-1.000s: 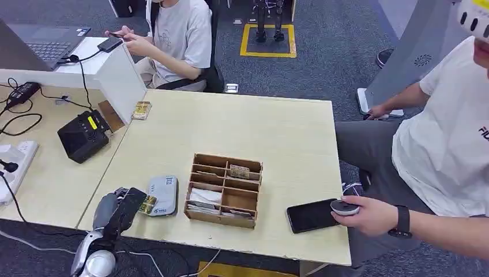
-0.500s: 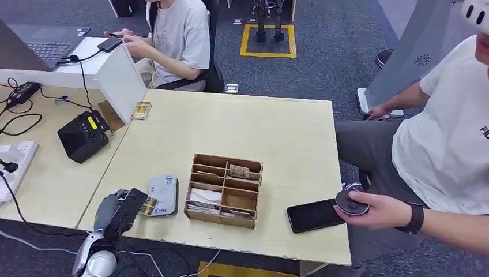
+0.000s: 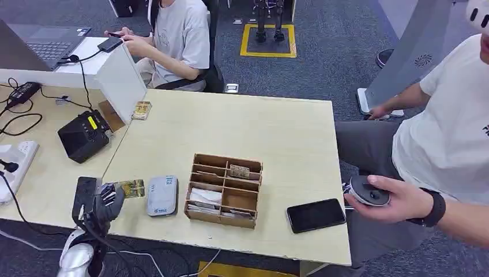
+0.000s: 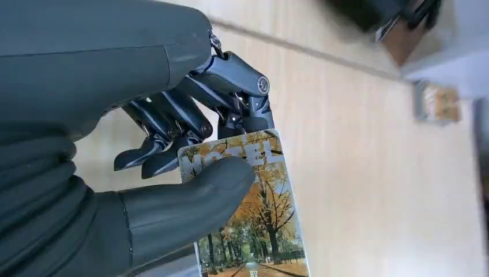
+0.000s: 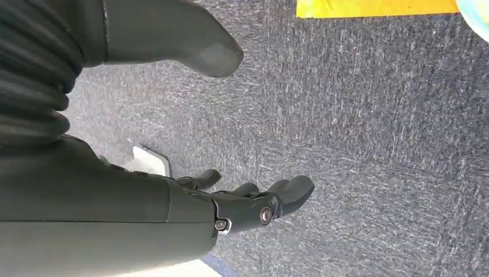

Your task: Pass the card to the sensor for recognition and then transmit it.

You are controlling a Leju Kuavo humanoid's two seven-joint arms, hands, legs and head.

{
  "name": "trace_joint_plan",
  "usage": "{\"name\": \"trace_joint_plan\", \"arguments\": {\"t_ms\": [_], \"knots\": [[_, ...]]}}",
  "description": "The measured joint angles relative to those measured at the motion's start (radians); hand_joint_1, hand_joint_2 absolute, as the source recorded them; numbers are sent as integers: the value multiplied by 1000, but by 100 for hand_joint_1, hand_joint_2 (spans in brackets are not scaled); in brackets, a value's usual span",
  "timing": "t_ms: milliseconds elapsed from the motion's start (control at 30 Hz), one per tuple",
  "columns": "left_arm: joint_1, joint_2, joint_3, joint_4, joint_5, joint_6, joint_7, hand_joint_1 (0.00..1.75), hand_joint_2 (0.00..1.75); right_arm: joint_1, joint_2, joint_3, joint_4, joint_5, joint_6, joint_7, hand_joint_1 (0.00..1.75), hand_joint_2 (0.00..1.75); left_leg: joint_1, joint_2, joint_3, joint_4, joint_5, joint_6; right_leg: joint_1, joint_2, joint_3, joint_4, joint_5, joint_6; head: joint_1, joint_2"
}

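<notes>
Item 1. Left hand [image 3: 102, 202], dark grey, many-fingered, on a silver arm at the near left edge of the pale wooden tabletop [image 3: 230, 124]. State: pinching. In the left wrist view the thick grey thumb presses the printed face of the card while the darker fingers [image 4: 173, 124] back it from behind.

Item 2. Glossy rectangular hotel card with an autumn-tree photograph [image 3: 130, 187]. Held in the left hand and lifted off the tabletop. Its long axis runs outward from the hand toward the reader, and the free end projects past the thumb.

Item 3. Flat white-and-grey rounded box. Lies on the tabletop just beside the left hand, on its inner side. The card's free end points at it but appears just short of it, not over it. Judgement: the coming move is a carry back and to the left, to the black sensor with the yellow label, and the left hand is much the nearer.

Item 4. Open wooden compartment box [image 3: 225, 190], next beyond the flat box, holding papers and cards.

Item 5. Right hand [image 5: 254, 205], hanging over grey carpet, fingers loosely spread, holding nothing.
</notes>
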Motion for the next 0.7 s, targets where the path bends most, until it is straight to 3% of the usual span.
{"name": "trace_joint_plan", "arguments": {"t_ms": [267,400,467,567,633,700], "knots": [[-95,49,15,-7,35,87,-40,175,175,-5,0,0,0,15,0,2,0,175,0,-1,1,0,1,0,0,-1,1,0,0,0,-1,0],[-182,79,18,-7,-60,167,-104,175,175,-8,0,0,-1,37,2,11,0,175,0,-1,1,0,2,-1,0,-2,1,0,1,0,-1,0],[-213,81,17,-7,-224,256,-165,175,175,-12,0,0,-1,61,5,10,0,175,0,-1,1,0,2,-1,0,-1,1,0,1,-1,-1,0],[-242,90,-10,-8,-633,449,-248,175,175,-17,0,0,-1,124,23,-5,0,175,-1,-1,1,0,2,-1,0,-1,1,0,1,0,-1,0],[-253,105,-34,-10,-825,503,-263,175,175,-26,-1,0,-3,165,27,-12,0,175,-1,-1,1,0,2,-1,0,-1,1,0,1,0,-1,0],[-265,115,-47,-10,-904,515,-263,175,175,-33,-3,0,-6,185,32,-16,0,175,-1,0,1,0,2,-1,0,0,1,0,1,0,-1,0]]}}
